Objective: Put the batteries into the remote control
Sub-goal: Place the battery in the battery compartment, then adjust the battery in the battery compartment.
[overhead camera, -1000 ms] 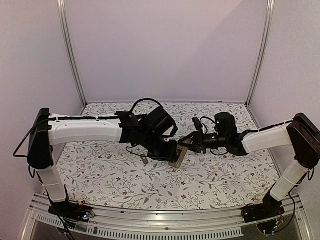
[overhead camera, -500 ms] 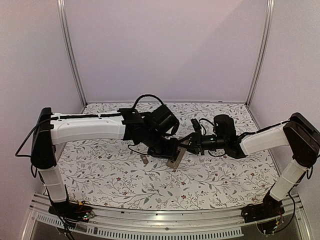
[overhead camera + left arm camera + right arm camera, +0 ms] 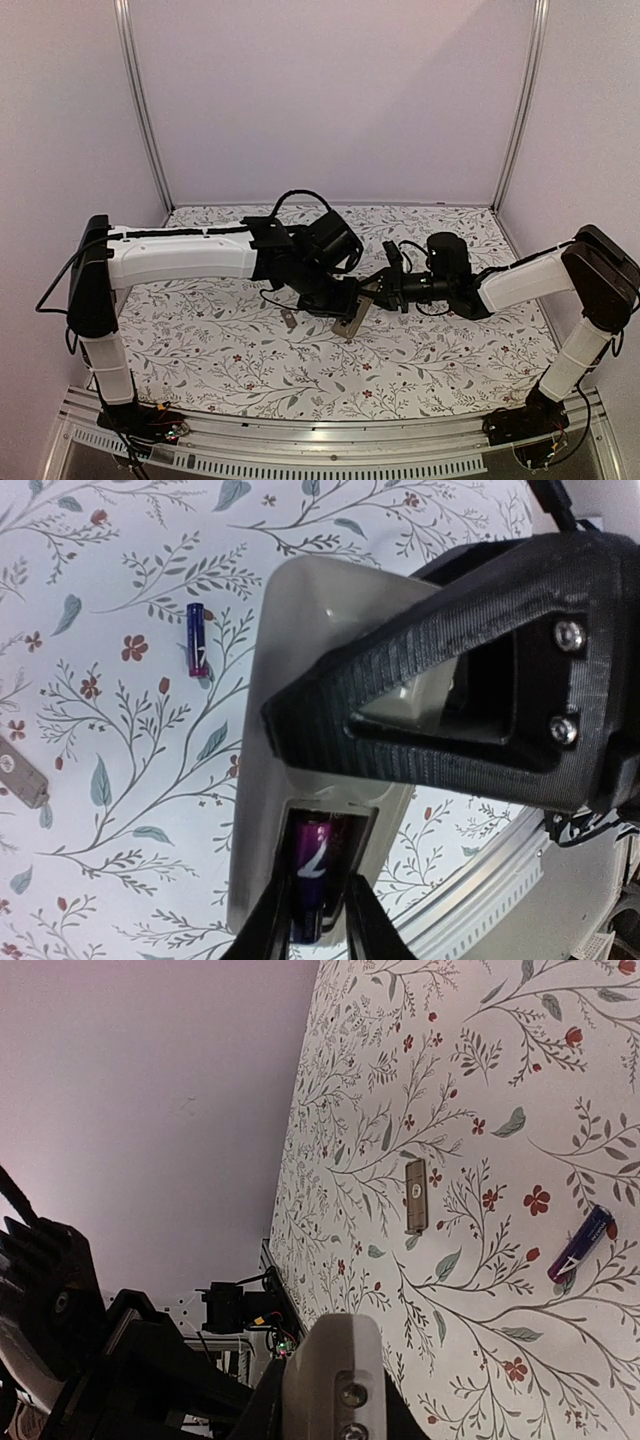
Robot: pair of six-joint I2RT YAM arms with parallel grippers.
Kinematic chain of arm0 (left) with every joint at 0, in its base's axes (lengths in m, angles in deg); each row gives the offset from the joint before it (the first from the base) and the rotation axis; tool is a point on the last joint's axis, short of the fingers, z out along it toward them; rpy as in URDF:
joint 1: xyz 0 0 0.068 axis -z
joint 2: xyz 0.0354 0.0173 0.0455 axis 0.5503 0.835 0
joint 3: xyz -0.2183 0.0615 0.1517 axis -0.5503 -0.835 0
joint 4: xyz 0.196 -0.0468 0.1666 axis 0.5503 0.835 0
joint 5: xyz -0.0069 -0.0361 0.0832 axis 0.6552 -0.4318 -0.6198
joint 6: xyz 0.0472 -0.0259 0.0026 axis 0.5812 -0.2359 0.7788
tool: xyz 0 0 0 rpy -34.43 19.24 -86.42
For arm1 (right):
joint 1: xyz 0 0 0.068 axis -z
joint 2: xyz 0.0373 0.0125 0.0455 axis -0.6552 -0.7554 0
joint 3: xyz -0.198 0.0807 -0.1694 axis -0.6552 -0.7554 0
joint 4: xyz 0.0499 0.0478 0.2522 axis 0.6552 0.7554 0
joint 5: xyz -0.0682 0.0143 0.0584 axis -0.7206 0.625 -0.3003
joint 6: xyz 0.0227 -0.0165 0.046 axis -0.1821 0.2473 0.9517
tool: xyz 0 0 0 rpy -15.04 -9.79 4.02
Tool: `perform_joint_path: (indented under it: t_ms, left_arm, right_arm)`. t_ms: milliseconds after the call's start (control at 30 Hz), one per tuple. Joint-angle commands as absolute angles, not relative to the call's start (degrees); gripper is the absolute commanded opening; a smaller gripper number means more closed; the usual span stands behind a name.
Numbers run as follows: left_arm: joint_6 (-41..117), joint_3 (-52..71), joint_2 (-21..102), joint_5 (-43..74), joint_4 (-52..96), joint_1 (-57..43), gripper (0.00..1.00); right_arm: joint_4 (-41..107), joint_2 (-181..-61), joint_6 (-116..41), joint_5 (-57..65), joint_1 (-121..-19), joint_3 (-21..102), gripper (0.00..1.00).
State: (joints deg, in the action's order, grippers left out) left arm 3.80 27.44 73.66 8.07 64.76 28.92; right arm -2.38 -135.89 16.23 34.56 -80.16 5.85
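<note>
My right gripper (image 3: 330, 1405) is shut on the tan-grey remote control (image 3: 335, 1355) and holds it above the table, back side out. In the left wrist view the remote control (image 3: 290, 660) shows an open compartment at its lower end, with the right gripper's black finger (image 3: 450, 710) across it. My left gripper (image 3: 308, 925) has opened a little around a purple battery (image 3: 312, 865) that sits partly in that compartment. The second battery (image 3: 198, 638) lies on the cloth, and it also shows in the right wrist view (image 3: 580, 1243). From above the two grippers meet at the remote control (image 3: 352, 320).
The small flat grey cover piece (image 3: 415, 1196) lies on the floral cloth left of the remote, and it also shows from above (image 3: 289, 320). The table's metal front rail (image 3: 320, 440) runs along the near edge. Pale walls enclose the back and sides.
Both grippers have closed in a little on each other at mid-table. The remote has shifted slightly left and down in the top view.
</note>
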Motion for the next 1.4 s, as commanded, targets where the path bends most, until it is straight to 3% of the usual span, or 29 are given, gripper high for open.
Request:
perform_joint_path:
  t_ms: [0,300,900,1133,1367]
  left_arm:
    - [4.5,27.0,74.5,3.4,68.9,28.3,0.22]
    - [6.7,26.6,71.5,3.4,66.9,28.3,0.31]
    - [8.7,24.0,67.7,4.6,64.6,28.4,0.37]
    - [9.4,24.7,69.6,6.6,64.0,29.0,0.44]
    - [9.3,26.6,72.3,6.6,65.3,29.6,0.45]
  right_arm:
    - [-6.4,-135.6,17.4,39.3,-80.9,5.7,0.00]
    - [-6.3,-135.6,17.5,39.8,-80.4,4.9,0.00]
    - [-5.6,-135.2,17.3,40.1,-80.4,4.4,0.00]
    - [-5.7,-134.8,17.3,40.3,-80.4,4.5,0.00]
    - [-5.7,-134.6,17.3,40.7,-80.4,4.5,0.00]
